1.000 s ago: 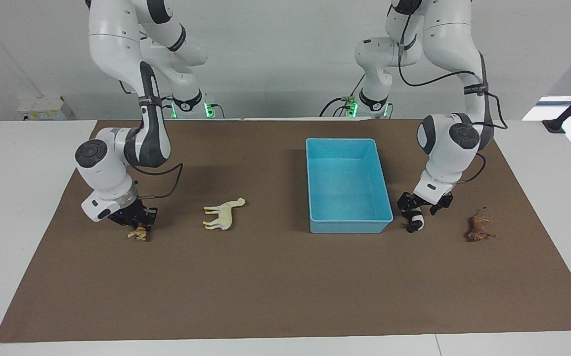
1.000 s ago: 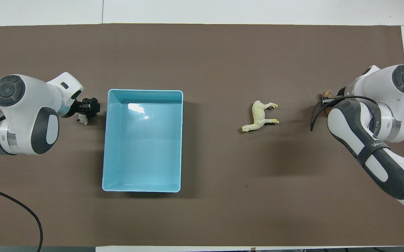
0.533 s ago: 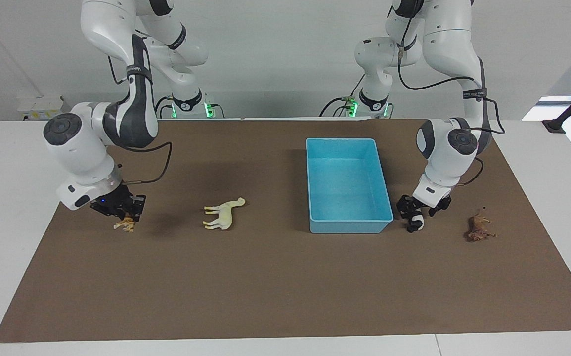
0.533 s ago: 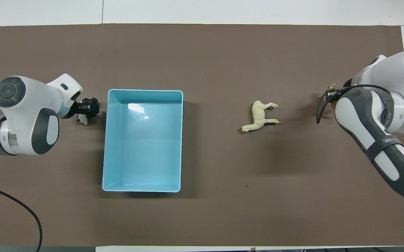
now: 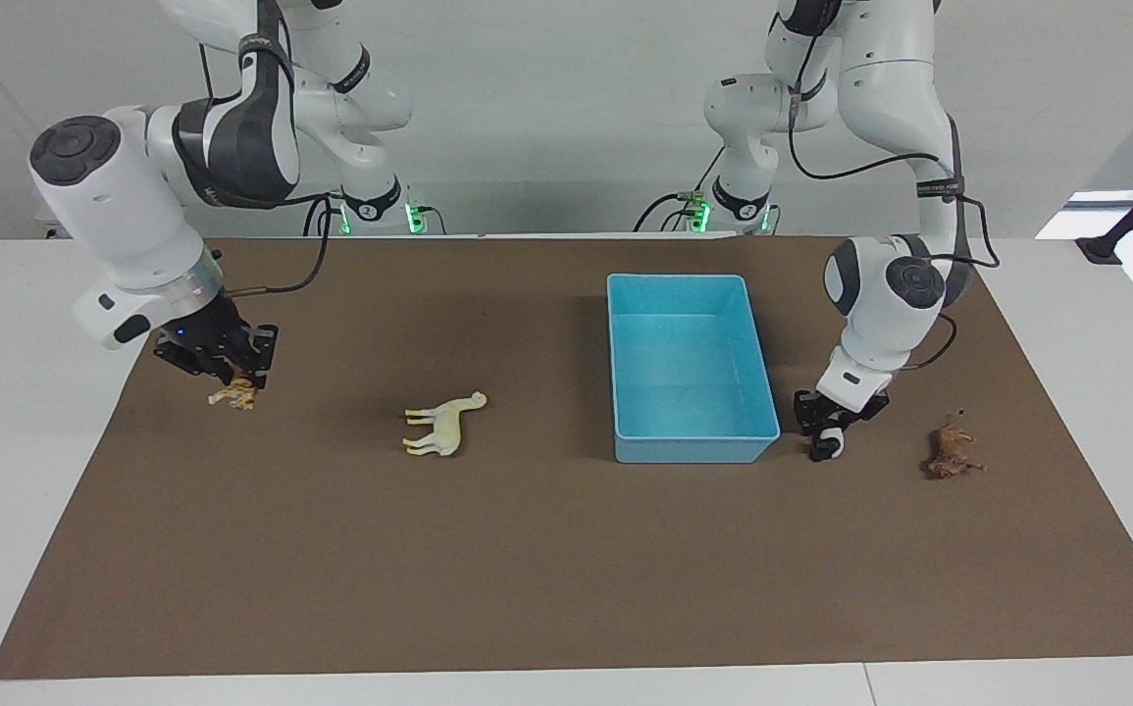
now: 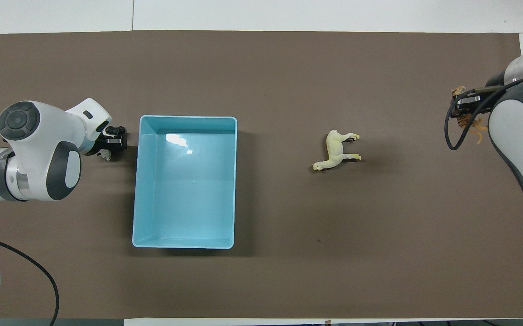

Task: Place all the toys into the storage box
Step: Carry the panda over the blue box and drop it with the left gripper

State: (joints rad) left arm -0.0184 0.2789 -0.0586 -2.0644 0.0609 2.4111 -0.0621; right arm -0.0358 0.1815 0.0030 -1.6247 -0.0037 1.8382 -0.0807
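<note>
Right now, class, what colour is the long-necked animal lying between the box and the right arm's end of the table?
Cream, the long-necked animal; clearest in the overhead view.

I'm seeing a light blue storage box [image 5: 692,294], a cream camel [image 5: 443,424], an orange striped tiger [image 5: 233,395] in my black right tool [image 5: 237,375], a black-and-white panda [image 5: 827,440], a brown lion [image 5: 952,453], and a brown mat [image 5: 566,569] covering my white counter [image 5: 26,343].

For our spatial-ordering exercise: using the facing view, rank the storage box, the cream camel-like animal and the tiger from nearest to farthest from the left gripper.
From the left gripper:
1. Storage box, right beside it.
2. Cream camel-like animal, mid-table.
3. Tiger, held by the right gripper over the right arm's end.
</note>
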